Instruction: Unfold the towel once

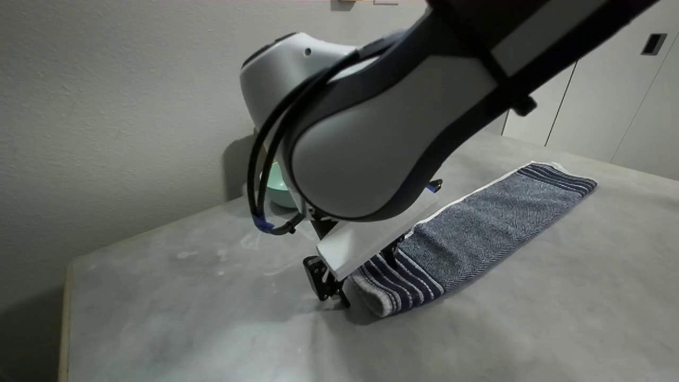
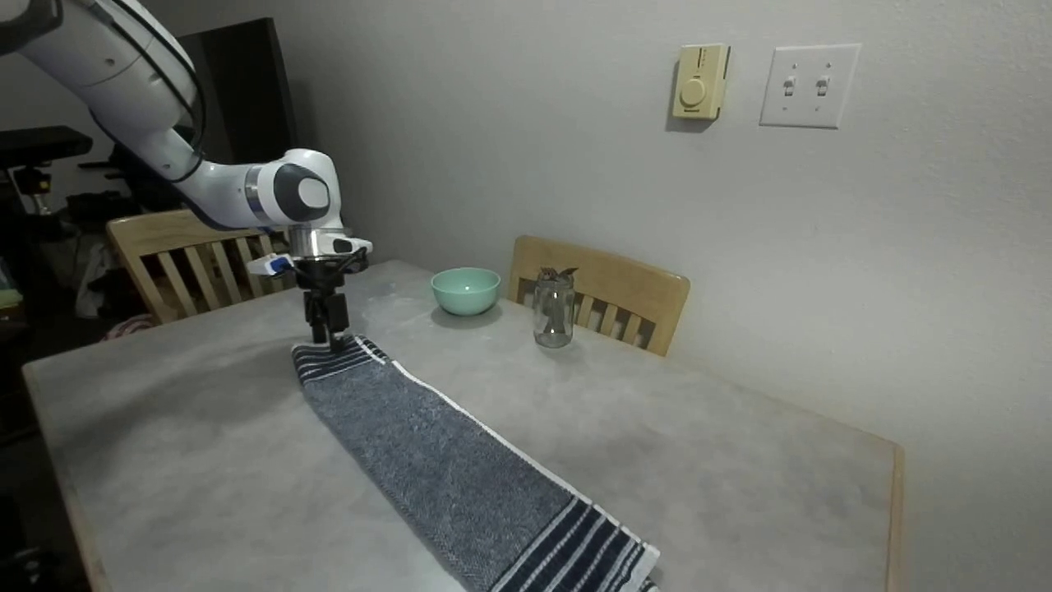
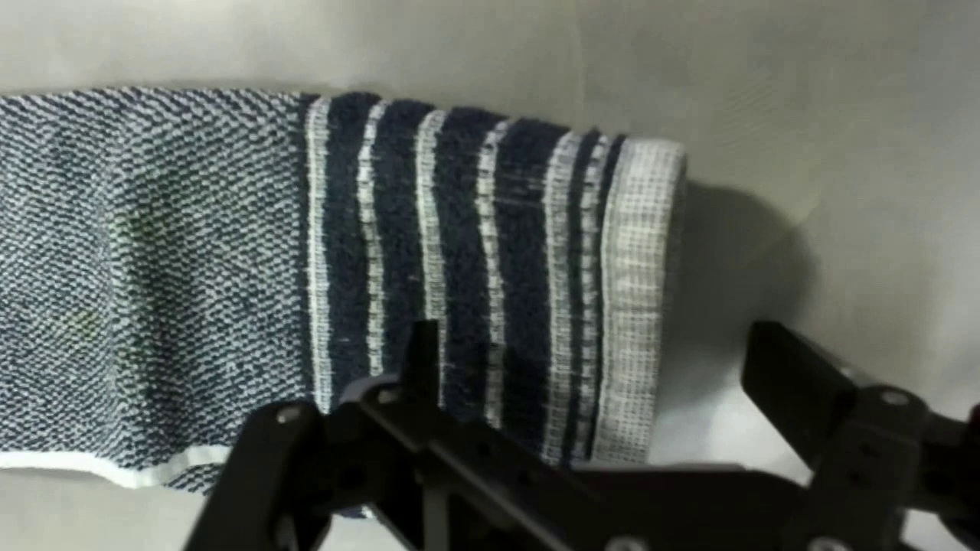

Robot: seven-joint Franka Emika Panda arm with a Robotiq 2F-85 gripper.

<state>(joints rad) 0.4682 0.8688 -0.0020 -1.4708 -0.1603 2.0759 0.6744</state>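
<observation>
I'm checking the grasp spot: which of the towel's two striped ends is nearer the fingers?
The striped end nearer the bowl: in the wrist view, the fingers straddle its pale edge. The other striped end lies well away from them.

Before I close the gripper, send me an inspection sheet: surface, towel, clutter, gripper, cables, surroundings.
Surface: grey tabletop with whitish marks.
Job's things: towel lies as a long strip, striped bands at both ends.
Clutter: teal bowl and glass jar holding what look like utensils; both apart from the towel.
Grippers: gripper open, one finger at a striped end, the other past it; contact unclear.
Cables: black cables loop along the arm; no snag seen.
Surroundings: wooden chairs; wall with beige dial box and switch plate.
</observation>
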